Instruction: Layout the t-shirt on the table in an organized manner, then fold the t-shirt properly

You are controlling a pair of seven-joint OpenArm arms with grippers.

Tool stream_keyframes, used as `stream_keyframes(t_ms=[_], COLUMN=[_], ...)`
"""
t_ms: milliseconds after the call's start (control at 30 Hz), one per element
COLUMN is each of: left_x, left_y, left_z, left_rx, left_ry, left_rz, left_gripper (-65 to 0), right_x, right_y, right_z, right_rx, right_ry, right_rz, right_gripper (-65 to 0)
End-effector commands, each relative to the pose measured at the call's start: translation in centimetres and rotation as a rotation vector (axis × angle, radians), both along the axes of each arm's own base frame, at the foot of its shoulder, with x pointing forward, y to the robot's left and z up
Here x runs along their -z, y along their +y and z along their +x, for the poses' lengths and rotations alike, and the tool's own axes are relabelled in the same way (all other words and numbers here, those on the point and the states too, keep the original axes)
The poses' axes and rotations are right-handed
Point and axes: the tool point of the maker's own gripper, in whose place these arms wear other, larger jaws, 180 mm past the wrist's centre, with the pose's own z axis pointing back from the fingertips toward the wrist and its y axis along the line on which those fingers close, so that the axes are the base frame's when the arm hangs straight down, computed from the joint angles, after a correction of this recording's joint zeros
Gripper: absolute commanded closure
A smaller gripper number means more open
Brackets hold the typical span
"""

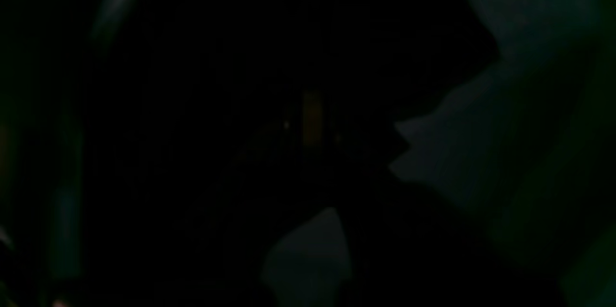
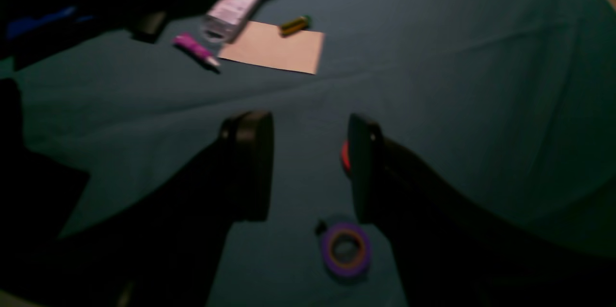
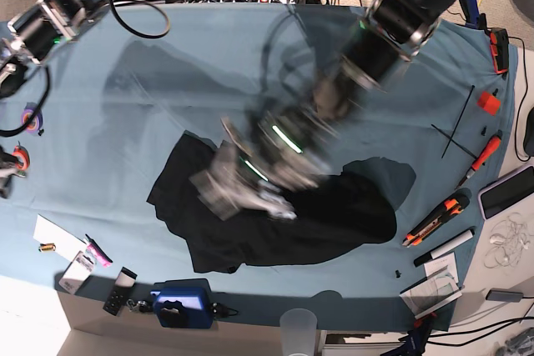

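Two arms reach over the tabletop (image 3: 200,47). From the far right edge in the base view, the left arm slants down, blurred, its claw (image 3: 219,185) clenched well above the crumpled shirt (image 3: 334,214), though a grasp is unclear. At the left edge the right claw (image 2: 308,167) hangs released above purple tape (image 2: 346,249), near a paper sheet (image 2: 274,47) and pink tube (image 2: 195,49).

Black t-shirt (image 3: 275,223) is lying crumpled and bunched, spreading across the near-middle of the teal cloth table (image 3: 167,64); left part is blurred by arm.
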Motion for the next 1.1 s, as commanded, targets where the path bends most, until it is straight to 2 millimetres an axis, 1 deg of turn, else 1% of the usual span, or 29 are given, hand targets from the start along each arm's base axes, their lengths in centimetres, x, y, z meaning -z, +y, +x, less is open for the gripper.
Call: stream_keyframes(t_ms=[0,33,133,200,233,300,367,467,567,633,833,967,1000,1033,1067], left_x=[-2.0,-1.7,-0.7,-0.2,0.0,0.3,0.6,1.7,2.4,2.9,4.3,5.7,5.8,6.0,6.0], left_y=[-1.4,-1.9,-3.4,-4.0,-4.2,-4.3,-4.3,-4.0,-2.9,-2.3,-1.8,-1.5,-1.5,-1.5,-1.3], left_z=[0.3,-0.4,-2.4,-3.5,-3.9,-4.2,-4.0,-3.3,-1.8,-1.1,-1.0,-0.9,-0.8,-0.6,-0.1], left_rx=[0.035,0.064,0.143,0.178,0.19,0.199,0.203,0.208,0.141,0.109,0.113,0.108,0.097,0.078,0.043], left_ry=[-0.087,-0.118,-0.142,-0.141,-0.14,-0.137,-0.143,-0.183,-0.223,-0.237,-0.221,-0.195,-0.193,-0.193,-0.201], left_rz=[-0.006,0.026,0.076,0.09,0.094,0.099,0.105,0.152,0.173,0.191,0.215,0.242,0.245,0.243,0.235], left_gripper=[0.0,-0.1,-14.3,-22.2,-25.3,-28.0,-28.2,-28.7,-29.7,-29.7,-29.7,-29.6,-29.4,-27.6,-24.2], right_x=[-2.7,-2.8,-2.9,-2.9,-2.9,-2.9,-2.9,-2.9,-3.0,-3.0,-2.9,-2.9,-2.9,-2.9,-2.9], right_y=[-0.7,-0.8,-0.9,-0.9,-0.9,-0.9,-0.9,-0.8,-0.5,-0.3,-0.3,-0.3,-0.3,-0.3,-0.3], right_z=[0.2,0.2,0.1,0.1,0.2,0.2,0.1,0.2,0.3,0.4,0.4,0.4,0.4,0.3,0.4], right_rx=[0.0,0.001,0.002,0.002,0.002,0.002,0.002,0.0,-0.015,-0.022,-0.021,-0.021,-0.021,-0.021,-0.021], right_ry=[-0.062,-0.06,-0.06,-0.06,-0.06,-0.06,-0.058,-0.059,-0.071,-0.076,-0.071,-0.068,-0.068,-0.068,-0.068], right_rz=[-0.043,-0.048,-0.051,-0.05,-0.05,-0.05,-0.049,-0.047,-0.031,-0.023,-0.022,-0.02,-0.02,-0.02,-0.02], right_gripper=[-26.2,-26.2,-26.2,-26.2,-26.2,-26.2,-26.2,-26.2,-26.2,-26.2,-26.2,-26.2,-26.2,-26.2,-26.2])
